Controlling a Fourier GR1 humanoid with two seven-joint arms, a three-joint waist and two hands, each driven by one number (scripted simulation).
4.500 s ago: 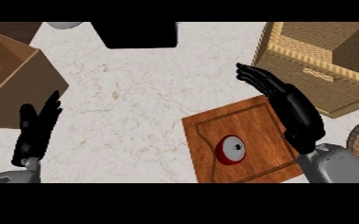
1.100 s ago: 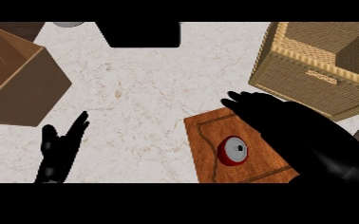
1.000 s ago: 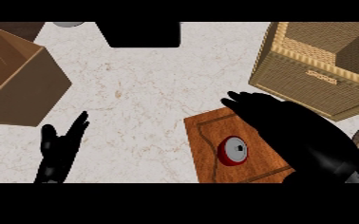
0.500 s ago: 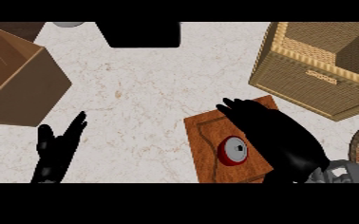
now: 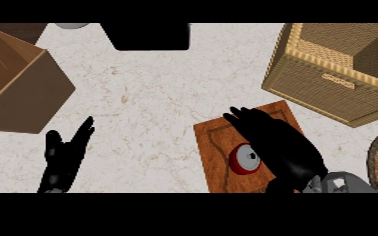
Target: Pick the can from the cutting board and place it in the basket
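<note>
A red can (image 5: 242, 159) with a grey top lies on the reddish wooden cutting board (image 5: 215, 150) at the lower right of the head view. My right hand (image 5: 279, 144) hovers over the board just right of the can, fingers straight and pointing up-left, covering the can's right side. It holds nothing. The woven basket (image 5: 325, 75) stands at the upper right, beyond the board. My left hand (image 5: 65, 155) rests open at the lower left, fingers up.
A brown open box (image 5: 29, 82) sits at the left edge. A black block (image 5: 146, 35) lies at the top centre, with a grey round thing (image 5: 70, 25) to its left. Bare marble counter spreads between box and board.
My right hand has slid left and down across the cutting board, closer to the can. The left hand has moved a little right and down.
</note>
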